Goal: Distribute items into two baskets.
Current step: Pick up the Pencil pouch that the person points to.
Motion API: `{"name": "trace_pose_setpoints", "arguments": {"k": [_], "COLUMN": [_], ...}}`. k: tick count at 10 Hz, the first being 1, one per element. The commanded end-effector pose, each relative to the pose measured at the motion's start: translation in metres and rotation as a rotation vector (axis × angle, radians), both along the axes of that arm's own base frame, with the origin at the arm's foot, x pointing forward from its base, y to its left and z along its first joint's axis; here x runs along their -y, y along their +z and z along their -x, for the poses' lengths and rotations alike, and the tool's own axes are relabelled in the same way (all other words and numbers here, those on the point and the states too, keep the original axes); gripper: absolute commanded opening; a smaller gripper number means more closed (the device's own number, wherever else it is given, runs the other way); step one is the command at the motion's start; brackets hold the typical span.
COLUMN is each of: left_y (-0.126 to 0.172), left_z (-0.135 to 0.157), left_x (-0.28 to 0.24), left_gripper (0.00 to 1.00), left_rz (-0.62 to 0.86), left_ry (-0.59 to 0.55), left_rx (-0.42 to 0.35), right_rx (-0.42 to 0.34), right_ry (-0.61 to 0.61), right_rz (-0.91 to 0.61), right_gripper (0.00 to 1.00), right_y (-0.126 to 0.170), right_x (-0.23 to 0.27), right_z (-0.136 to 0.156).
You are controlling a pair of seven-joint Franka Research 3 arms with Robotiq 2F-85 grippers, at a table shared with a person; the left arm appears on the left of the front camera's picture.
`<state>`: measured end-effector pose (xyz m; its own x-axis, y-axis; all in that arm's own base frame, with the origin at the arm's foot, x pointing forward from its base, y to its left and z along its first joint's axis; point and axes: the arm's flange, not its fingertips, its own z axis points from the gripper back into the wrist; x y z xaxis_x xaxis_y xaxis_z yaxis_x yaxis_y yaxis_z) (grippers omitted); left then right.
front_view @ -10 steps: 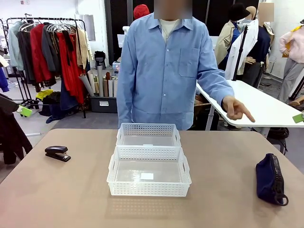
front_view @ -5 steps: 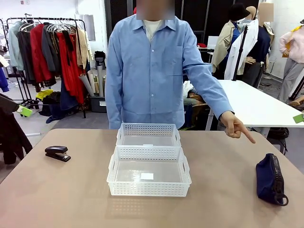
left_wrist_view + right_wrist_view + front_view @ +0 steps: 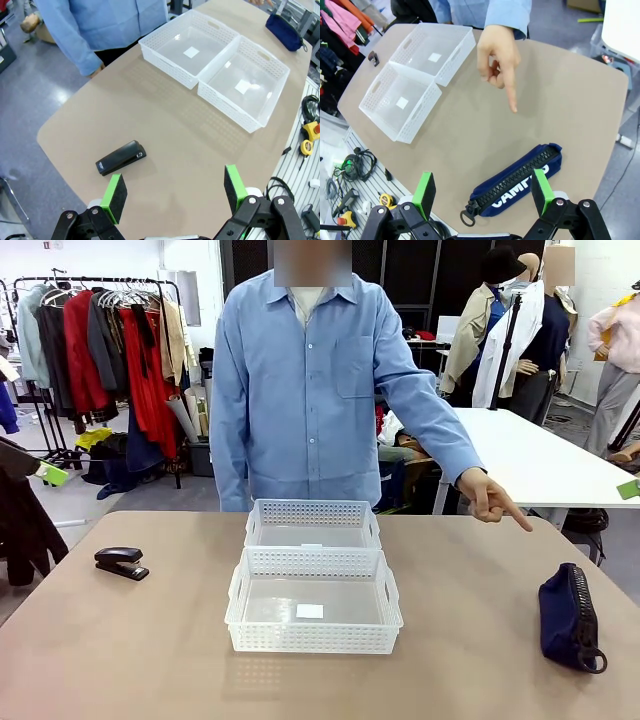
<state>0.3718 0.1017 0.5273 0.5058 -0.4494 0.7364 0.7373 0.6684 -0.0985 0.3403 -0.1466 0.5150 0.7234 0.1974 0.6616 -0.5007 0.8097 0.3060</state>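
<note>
Jaws of the left gripper (image 3: 173, 175) and right gripper (image 3: 482, 175) are hanging wide open and empty, the stapler (image 3: 121, 157) lying just ahead of the left ones and the pouch (image 3: 515, 185) under the right ones, where the person's hand (image 3: 497, 55) is pointing, likely picking it for the baskets (image 3: 315, 637) beyond.

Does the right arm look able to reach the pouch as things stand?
Probably yes: the right hand hangs open above the pouch with nothing between them. The person's pointing finger is off to one side, clear of the pouch.

Tan table (image 3: 150, 640), clothes rack with red and grey garments (image 3: 120, 340), white table behind (image 3: 540, 460)
</note>
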Motion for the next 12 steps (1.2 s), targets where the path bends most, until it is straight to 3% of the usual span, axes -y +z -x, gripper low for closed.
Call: {"name": "trace_pose_setpoints", "arguments": {"k": [1,4,6,8,12], "left_y": [-0.001,-0.001,-0.001,-0.001,-0.001], "left_z": [0.000,0.000,0.000,0.000,0.000], "left_x": [-0.002,-0.002,-0.002,-0.002,-0.002], "left_gripper": [1.00,1.00,1.00,1.00,1.00], "left_rz": [0.015,0.015,0.015,0.015,0.015], "left_ry": [-0.014,-0.014,-0.014,-0.014,-0.014], "left_rx": [0.011,0.011,0.011,0.011,0.011], "right_rx": [0.023,0.000,-0.111,-0.156,-0.456], "right_ry": [0.014,0.000,-0.083,-0.130,-0.276], "right_rz": [-0.017,0.000,-0.008,-0.013,0.022], "right_gripper": [1.00,1.00,1.00,1.00,1.00], "right_y": [0.001,0.000,0.002,0.005,-0.005], "right_x": [0.001,0.000,0.003,0.003,-0.025], "right_z": [-0.002,0.000,-0.012,-0.019,-0.041]}}
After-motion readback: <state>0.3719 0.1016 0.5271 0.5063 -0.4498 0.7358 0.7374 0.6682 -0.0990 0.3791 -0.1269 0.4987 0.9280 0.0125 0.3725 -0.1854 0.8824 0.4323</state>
